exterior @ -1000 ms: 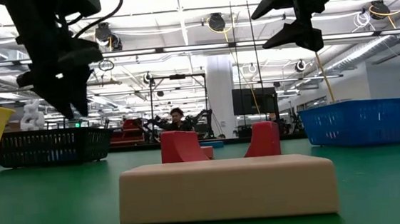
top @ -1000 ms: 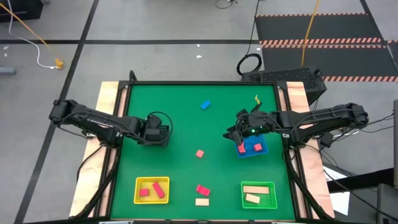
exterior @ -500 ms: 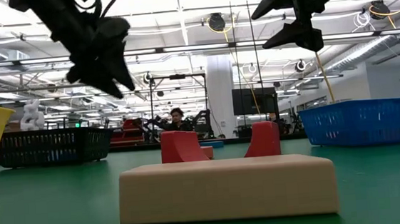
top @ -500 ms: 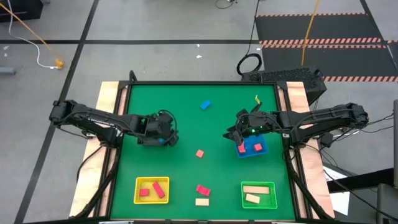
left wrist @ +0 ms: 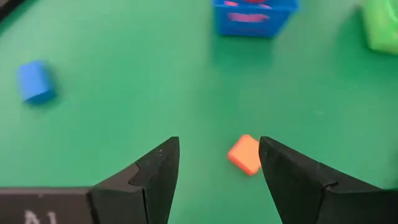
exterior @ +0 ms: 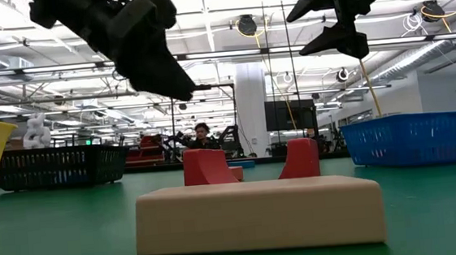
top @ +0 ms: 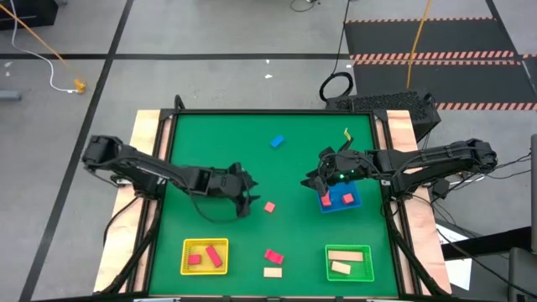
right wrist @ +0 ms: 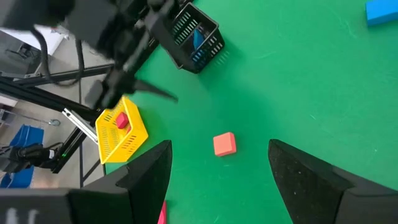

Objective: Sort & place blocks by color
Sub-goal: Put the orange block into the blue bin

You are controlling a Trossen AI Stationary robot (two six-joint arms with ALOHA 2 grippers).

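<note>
My left gripper (top: 244, 201) (left wrist: 217, 165) hangs open above the green mat, just left of a salmon-pink block (top: 269, 206) (left wrist: 244, 154) that lies flat on the mat ahead of its fingers. My right gripper (top: 317, 179) (right wrist: 217, 180) is open and empty, held above the left end of the blue tray (top: 340, 200), which holds two red blocks. A blue block (top: 277, 142) lies toward the far edge. A red block (top: 273, 256) and a cream block (top: 272, 272) lie at the near edge.
The yellow tray (top: 204, 256) with red blocks sits near left, and the green tray (top: 348, 262) with cream blocks near right. A black tray (right wrist: 198, 37) holding something blue stands behind my left arm. Open mat lies between the salmon-pink block and the blue block.
My left gripper has swung from over the black tray toward the table's right and somewhat nearer, ending beside the salmon-pink block, and its arm has stretched out. The right arm and all the blocks have stayed where they were.
</note>
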